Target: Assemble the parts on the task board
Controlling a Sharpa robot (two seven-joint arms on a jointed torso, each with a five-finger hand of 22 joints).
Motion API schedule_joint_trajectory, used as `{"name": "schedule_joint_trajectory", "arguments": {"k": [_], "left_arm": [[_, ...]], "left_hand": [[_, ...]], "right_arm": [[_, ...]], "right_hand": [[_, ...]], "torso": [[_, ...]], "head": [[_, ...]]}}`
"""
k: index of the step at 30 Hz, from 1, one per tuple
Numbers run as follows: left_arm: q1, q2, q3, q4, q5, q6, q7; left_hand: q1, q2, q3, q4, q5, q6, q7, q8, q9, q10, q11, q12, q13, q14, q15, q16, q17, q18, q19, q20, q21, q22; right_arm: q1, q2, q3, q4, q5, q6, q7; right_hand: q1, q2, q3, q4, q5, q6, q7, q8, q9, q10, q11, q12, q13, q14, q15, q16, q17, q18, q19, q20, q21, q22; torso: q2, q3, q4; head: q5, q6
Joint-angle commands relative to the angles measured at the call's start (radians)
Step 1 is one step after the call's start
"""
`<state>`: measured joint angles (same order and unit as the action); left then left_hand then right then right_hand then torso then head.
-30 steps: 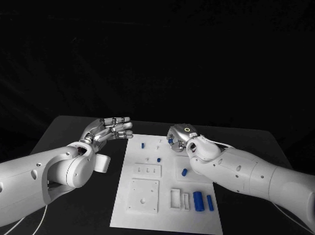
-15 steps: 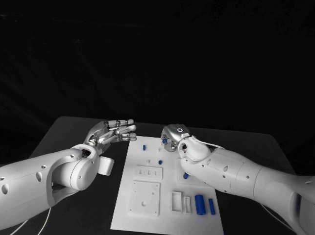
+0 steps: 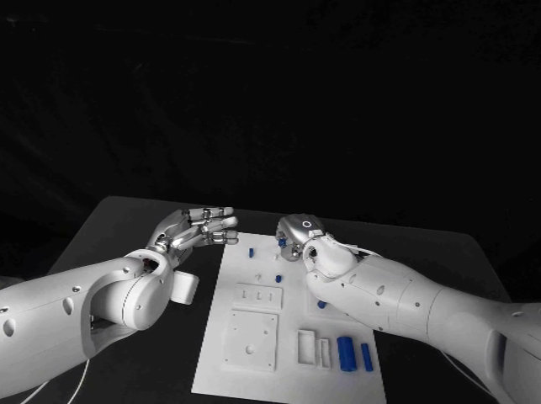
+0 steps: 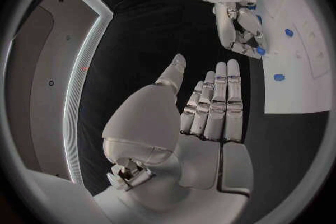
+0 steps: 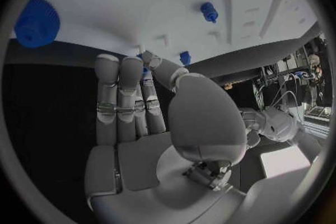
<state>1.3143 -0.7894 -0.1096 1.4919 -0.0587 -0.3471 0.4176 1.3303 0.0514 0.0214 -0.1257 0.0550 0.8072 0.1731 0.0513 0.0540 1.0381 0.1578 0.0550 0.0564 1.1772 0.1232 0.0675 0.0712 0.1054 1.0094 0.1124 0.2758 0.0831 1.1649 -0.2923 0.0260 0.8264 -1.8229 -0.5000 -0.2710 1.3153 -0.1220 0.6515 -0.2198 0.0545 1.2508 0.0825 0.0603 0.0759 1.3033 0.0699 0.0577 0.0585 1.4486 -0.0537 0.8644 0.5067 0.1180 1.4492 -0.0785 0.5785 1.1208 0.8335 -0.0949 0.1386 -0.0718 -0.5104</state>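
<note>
The white task board (image 3: 256, 358) lies in the middle of the black table. Small blue parts sit on it: one at the far left (image 3: 251, 251), one mid-board (image 3: 278, 276), and two cylinders (image 3: 343, 348) at the near right. My right hand (image 3: 302, 236) hovers over the board's far end and pinches a small blue part (image 3: 283, 242) between thumb and fingertips (image 5: 145, 61). In the left wrist view that hand (image 4: 238, 25) points down at the board with the blue part (image 4: 260, 50) at its tips. My left hand (image 3: 200, 225) floats past the board's far left corner, fingers straight and together, holding nothing.
White raised blocks (image 3: 251, 337) and slotted frames (image 3: 306, 345) stand on the board's near half. In the right wrist view a blue gear (image 5: 36, 22) and a blue peg (image 5: 208, 11) sit on the board. Bare black table (image 3: 137, 219) surrounds the board.
My right hand has drifted a little left over the board's far end with the blue part still pinched. My left hand has edged slightly right toward the board.
</note>
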Motion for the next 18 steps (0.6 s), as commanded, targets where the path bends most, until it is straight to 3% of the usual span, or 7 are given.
{"name": "schedule_joint_trajectory", "arguments": {"k": [1, 6, 18], "left_arm": [[0.002, 0.005, 0.001, 0.002, -0.006, 0.004, 0.006], [0.003, 0.007, 0.001, 0.000, -0.006, 0.005, 0.005], [0.004, 0.011, 0.001, 0.001, -0.006, 0.006, 0.004]], "left_hand": [[-0.005, 0.005, -0.004, -0.003, 0.002, 0.006, 0.001, 0.004, 0.001, -0.009, 0.000, 0.005, 0.002, -0.009, 0.001, -0.004, 0.000, -0.013, -0.007, -0.002, 0.003, -0.001], [-0.005, 0.005, -0.004, -0.003, 0.002, 0.006, 0.001, 0.004, 0.001, -0.009, 0.000, 0.005, 0.002, -0.009, 0.001, -0.004, 0.000, -0.013, -0.007, -0.002, 0.003, -0.001], [-0.006, 0.003, -0.004, -0.004, 0.003, 0.006, 0.001, 0.004, 0.001, -0.011, 0.000, 0.005, 0.002, -0.011, 0.002, -0.004, 0.000, -0.013, -0.010, -0.001, 0.007, -0.004]], "right_arm": [[0.000, 0.008, 0.000, -0.010, -0.017, 0.004, -0.004], [0.000, 0.014, 0.000, -0.020, -0.018, 0.012, -0.003], [-0.001, 0.025, -0.001, -0.039, -0.015, 0.022, 0.003]], "right_hand": [[-0.001, 0.008, 0.004, -0.004, 0.003, 0.005, 0.001, 0.004, 0.002, 0.045, -0.040, 0.001, 0.005, 0.000, -0.004, -0.006, 0.002, 0.010, 0.008, -0.002, -0.004, 0.001], [-0.001, 0.007, 0.006, -0.004, 0.003, 0.005, 0.001, 0.004, 0.002, 0.045, -0.040, 0.001, 0.005, 0.000, -0.005, -0.007, 0.002, 0.011, 0.010, -0.002, -0.011, 0.010], [-0.003, 0.009, 0.005, -0.004, 0.003, 0.005, 0.001, 0.004, 0.002, 0.045, -0.040, 0.001, 0.005, 0.000, -0.004, -0.008, 0.001, 0.010, 0.013, -0.002, -0.022, 0.018]], "torso": [[0.003, -0.0049, 0.0053], [0.006, -0.0053, 0.0069], [0.009, -0.0071, 0.0074]], "head": [[0.002, 0.002], [-0.001, 0.003], [0.007, 0.005]]}}
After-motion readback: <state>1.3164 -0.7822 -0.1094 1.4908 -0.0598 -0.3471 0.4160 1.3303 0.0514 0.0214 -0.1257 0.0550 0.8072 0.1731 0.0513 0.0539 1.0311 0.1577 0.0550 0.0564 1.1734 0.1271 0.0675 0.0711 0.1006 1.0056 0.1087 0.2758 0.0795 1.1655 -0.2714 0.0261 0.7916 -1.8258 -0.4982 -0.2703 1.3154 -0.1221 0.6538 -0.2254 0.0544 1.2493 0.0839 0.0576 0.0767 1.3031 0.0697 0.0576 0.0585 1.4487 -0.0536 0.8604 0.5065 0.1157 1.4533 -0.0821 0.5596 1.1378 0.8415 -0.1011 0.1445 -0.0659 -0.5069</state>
